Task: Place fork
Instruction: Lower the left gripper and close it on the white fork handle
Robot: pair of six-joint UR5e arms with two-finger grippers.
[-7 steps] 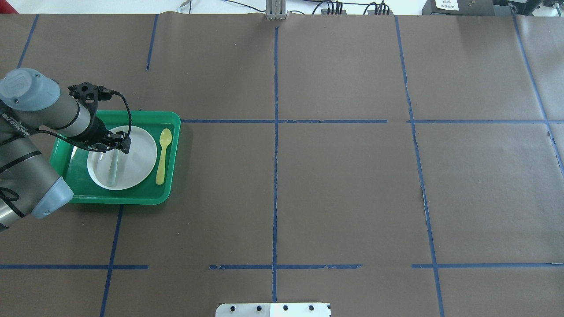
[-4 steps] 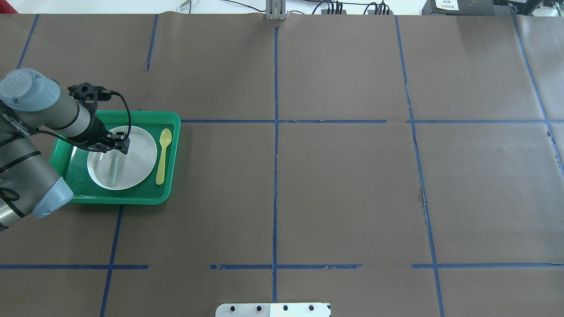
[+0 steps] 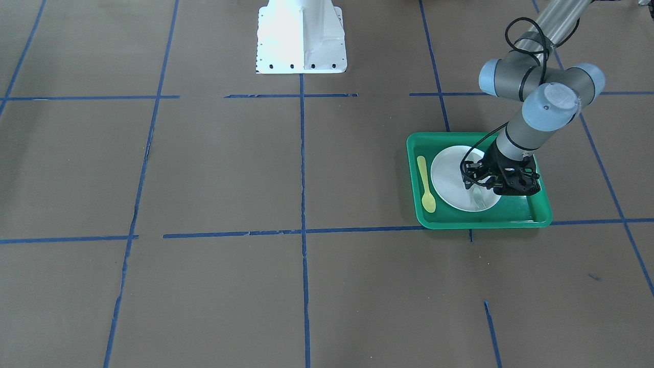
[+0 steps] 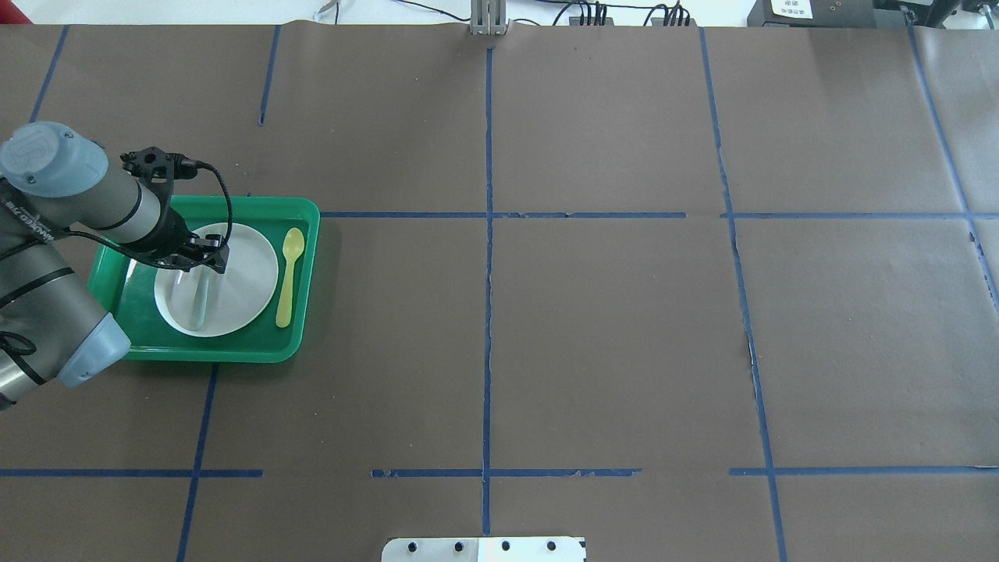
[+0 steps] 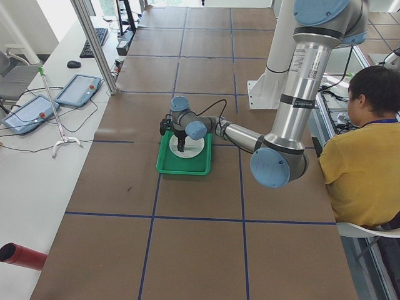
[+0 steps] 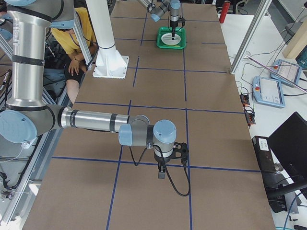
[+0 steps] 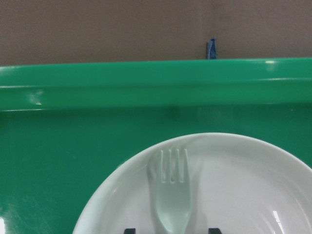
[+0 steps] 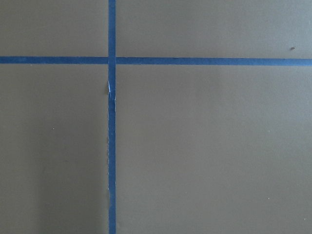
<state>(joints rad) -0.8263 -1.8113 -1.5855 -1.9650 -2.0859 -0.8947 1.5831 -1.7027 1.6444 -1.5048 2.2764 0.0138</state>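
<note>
Fork (image 7: pixel 171 195): lies flat on the white plate (image 4: pixel 250 265), a little off the plate's middle toward the robot's left. Tines point away from the robot, to the tray's far rim.
Left jaws: apart. One black fingertip (image 7: pixel 129 231) stands on each side of the fork's neck w/ a gap on both sides, so nothing is clamped. If the tips touch the plate, I cannot tell.
Left arm (image 4: pixel 117 207): comes in from the table's left side and reaches over the tray w/ the wrist turned down. A black cable loops from the wrist.
Plate: round, approx. in the middle of the green tray (image 4: pixel 234 347).
Tray: on the table (image 4: pixel 609 328), on the robot's left part, its far rim near a blue tape line (image 4: pixel 488 312).
Spoon (image 4: pixel 289 273): yellow, in the tray just beside the plate, on the side toward the table's centre. Bowl end is away from the robot, and it lies approx. parallel to the fork.
Right arm (image 6: pixel 144 134): well apart from the tray, over the table's other end.
Right jaws: point down near a tape crossing. Apart or together, I cannot tell; the wrist cam shows only brown paper & tape.
Person (image 5: pixel 362 169): yellow shirt, sits beside the table behind the robot.
</note>
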